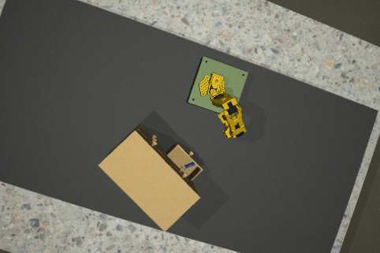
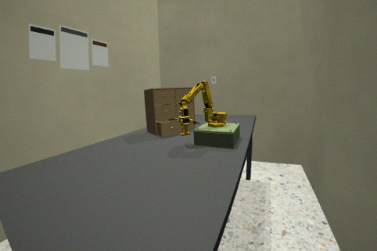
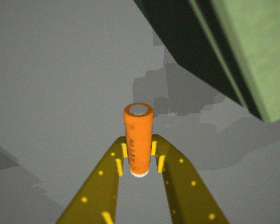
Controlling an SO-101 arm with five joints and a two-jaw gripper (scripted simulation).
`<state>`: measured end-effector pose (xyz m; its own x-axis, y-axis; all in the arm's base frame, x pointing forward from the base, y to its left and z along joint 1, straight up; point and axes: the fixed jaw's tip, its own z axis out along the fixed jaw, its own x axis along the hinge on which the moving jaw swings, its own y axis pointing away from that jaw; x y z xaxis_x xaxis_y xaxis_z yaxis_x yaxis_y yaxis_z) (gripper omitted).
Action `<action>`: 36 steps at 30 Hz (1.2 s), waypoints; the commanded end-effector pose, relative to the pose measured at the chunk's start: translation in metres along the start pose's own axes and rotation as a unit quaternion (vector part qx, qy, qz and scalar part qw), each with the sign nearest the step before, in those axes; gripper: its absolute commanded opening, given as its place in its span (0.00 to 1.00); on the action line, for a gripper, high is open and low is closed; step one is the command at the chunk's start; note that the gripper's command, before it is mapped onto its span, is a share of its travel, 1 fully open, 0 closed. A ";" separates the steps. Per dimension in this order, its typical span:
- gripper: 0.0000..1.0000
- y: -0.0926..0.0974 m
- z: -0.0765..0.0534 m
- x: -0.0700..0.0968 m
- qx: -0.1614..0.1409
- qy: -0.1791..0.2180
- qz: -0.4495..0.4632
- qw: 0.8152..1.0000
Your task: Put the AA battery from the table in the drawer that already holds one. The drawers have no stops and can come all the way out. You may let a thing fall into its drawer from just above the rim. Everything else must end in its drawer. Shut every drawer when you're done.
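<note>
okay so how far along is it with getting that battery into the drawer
Done: the orange AA battery is off the table, clamped in the pincer, and one drawer of the wooden chest stands pulled out with a blue item inside. In hand: the arm is carrying the battery beside its green base, not yet over the drawer. Left: reach the drawer holding a battery, drop it in, shut every drawer.

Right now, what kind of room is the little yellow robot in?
Probably a plain workroom or lab. A long dark table carries the arm on its green base and a small wooden drawer cabinet. Three papers hang on the bare beige wall, over a speckled stone floor.
</note>
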<state>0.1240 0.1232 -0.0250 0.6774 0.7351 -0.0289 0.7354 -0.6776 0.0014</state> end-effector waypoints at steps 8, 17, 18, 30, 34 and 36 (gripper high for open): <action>0.00 0.046 -0.003 -0.022 0.003 0.015 0.146 0.989; 0.00 0.060 -0.002 -0.037 0.004 0.015 0.205 0.979; 0.00 0.060 -0.002 -0.037 0.004 0.015 0.205 0.979; 0.00 0.072 -0.002 -0.040 0.004 0.014 0.243 0.970; 0.00 0.088 -0.002 -0.046 0.005 0.014 0.293 0.956; 0.00 0.096 -0.002 -0.050 0.005 0.014 0.318 0.948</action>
<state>0.1540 0.0328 -0.0218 0.9674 0.2532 -0.0013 0.2532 -0.9674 0.0013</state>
